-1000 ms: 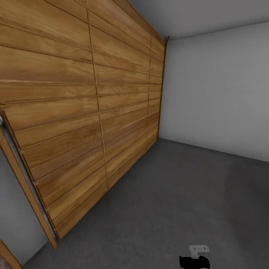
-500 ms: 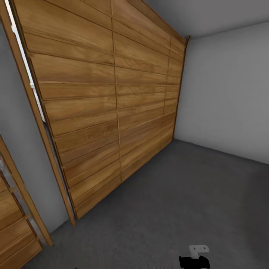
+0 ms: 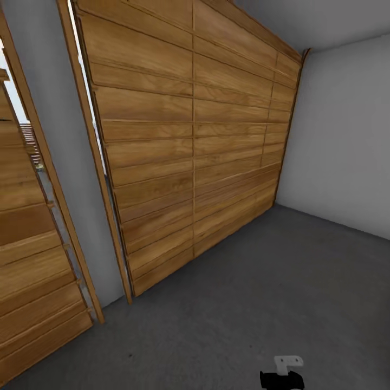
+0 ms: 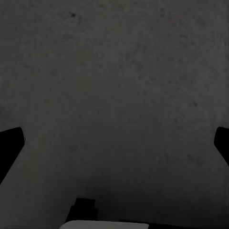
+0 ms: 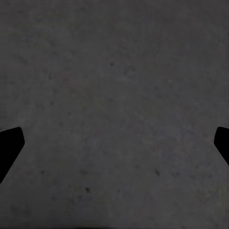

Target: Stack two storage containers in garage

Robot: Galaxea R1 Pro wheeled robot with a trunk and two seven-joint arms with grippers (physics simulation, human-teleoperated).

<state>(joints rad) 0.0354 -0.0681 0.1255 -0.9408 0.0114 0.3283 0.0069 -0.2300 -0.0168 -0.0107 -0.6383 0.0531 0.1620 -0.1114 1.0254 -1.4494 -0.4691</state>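
**Turning in the garage, hands empty**

While we swing the head along the wooden slatted door [image 3: 195,146], the whole view has slid: a second ago that door ran off the picture's left edge, and now its near edge, a strip of grey wall beside it [image 3: 65,162] and a second slatted panel [image 3: 32,260] past that strip have come into sight. We read this as our own camera turning, not the door moving. The far white-grey wall [image 3: 346,135] meets the door at the corner, and the dark concrete floor [image 3: 260,292] spreads out from the foot of the door toward us.

Both wrist cameras look down on that same rough floor. On the left gripper [image 4: 114,148] the dark fingers [image 4: 10,148] sit wide apart at the frame's edges with nothing between them; the right gripper [image 5: 114,148] is the same, its fingers [image 5: 10,148] spread and empty over bare concrete.

Neither orange-red container appears near the door, so we cannot say where they are. Our judgement: we stand in the garage carrying nothing, so either we are scanning for a placing spot or heading off to fetch a container; the stack is not something we can confirm from here.
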